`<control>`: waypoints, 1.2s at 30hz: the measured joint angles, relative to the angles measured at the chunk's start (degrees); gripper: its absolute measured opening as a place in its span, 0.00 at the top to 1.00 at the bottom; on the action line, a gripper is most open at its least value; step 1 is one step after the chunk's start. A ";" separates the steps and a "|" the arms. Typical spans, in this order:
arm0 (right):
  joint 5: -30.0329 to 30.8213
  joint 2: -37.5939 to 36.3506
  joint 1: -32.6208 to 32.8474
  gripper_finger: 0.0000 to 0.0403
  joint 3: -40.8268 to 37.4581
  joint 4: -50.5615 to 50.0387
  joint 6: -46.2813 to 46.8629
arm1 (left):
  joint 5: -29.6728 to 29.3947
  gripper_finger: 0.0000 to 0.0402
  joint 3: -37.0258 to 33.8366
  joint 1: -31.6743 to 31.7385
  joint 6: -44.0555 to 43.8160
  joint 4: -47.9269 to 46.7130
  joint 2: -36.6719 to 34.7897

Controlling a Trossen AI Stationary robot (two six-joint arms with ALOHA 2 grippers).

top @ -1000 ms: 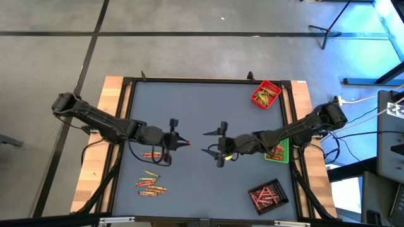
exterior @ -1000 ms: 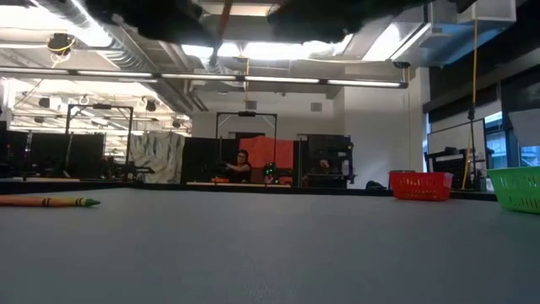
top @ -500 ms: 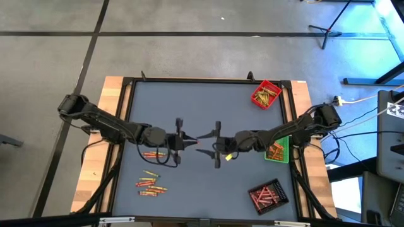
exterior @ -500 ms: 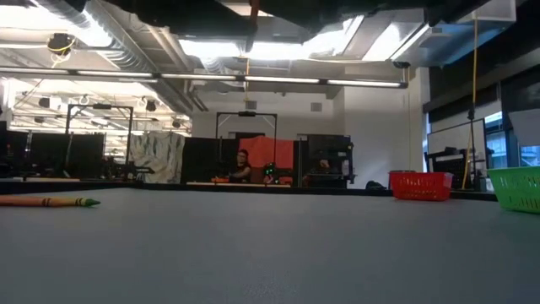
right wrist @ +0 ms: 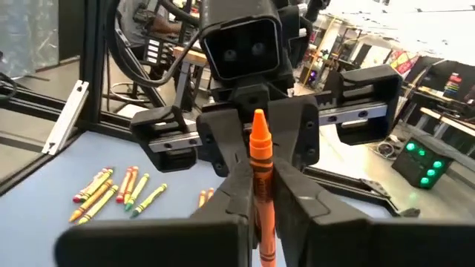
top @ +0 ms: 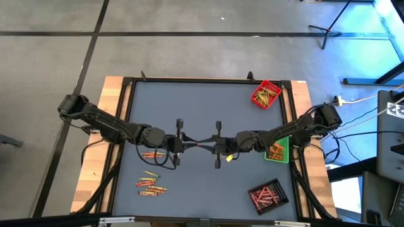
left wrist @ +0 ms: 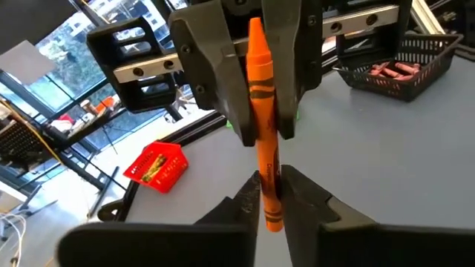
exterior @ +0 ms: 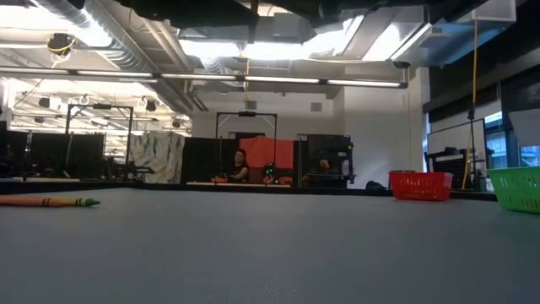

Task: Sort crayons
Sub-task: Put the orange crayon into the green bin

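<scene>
Tabletop (top: 202, 101): my grippers meet mid-table.
Left gripper (top: 187, 142): clamped on orange crayon (left wrist: 261, 111).
Right gripper (top: 208, 144): looks pinched on the same crayon, hard to tell.

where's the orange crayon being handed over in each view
High view: orange crayon mid-table, between the two grippers.
Low view: not clearly in view.
Left wrist view: upright at centre.
Right wrist view: upright at centre.
Shared landmark: red tray.
</scene>
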 joint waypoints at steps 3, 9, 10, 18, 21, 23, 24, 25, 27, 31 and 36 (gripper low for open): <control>0.62 0.00 -0.02 0.93 0.00 -0.97 -0.57 | -0.15 0.84 0.24 0.02 -0.90 -0.93 -0.07; 2.15 -2.88 0.46 0.96 1.91 -14.18 3.12 | -4.71 0.69 0.26 -2.10 -2.78 -4.82 -1.60; 3.18 -3.83 0.86 0.95 2.77 -18.30 4.12 | -5.94 0.68 0.26 -2.68 -2.59 -5.36 -2.26; 15.40 -8.49 5.53 0.96 14.28 -57.29 19.16 | -11.92 0.67 0.26 -5.51 -2.25 -11.48 -4.77; 18.89 -9.08 7.66 0.96 17.99 -70.23 28.58 | -13.63 0.67 0.26 -5.35 -1.14 -11.71 -4.77; 20.26 -9.11 8.84 0.94 19.62 -78.97 35.30 | -14.43 0.67 0.26 -5.41 -1.15 -11.97 -4.77; 20.48 -9.11 9.36 0.94 20.50 -82.89 38.92 | -14.61 0.67 0.26 -5.43 -1.16 -12.00 -4.77; 20.52 -9.11 9.81 0.94 21.12 -87.26 42.83 | -14.74 0.67 0.26 -5.46 -1.16 -11.98 -4.77; 20.17 -9.20 10.70 0.94 21.49 -95.38 51.12 | -15.01 0.67 0.26 -5.40 -1.14 -11.96 -4.77; 19.99 -9.11 12.45 0.93 21.44 -110.46 66.88 | -15.06 0.67 0.26 -5.40 -1.14 -11.96 -4.77; 18.45 -9.11 15.23 0.93 21.44 -123.06 82.90 | -15.04 0.67 0.26 -5.40 -1.16 -11.94 -4.77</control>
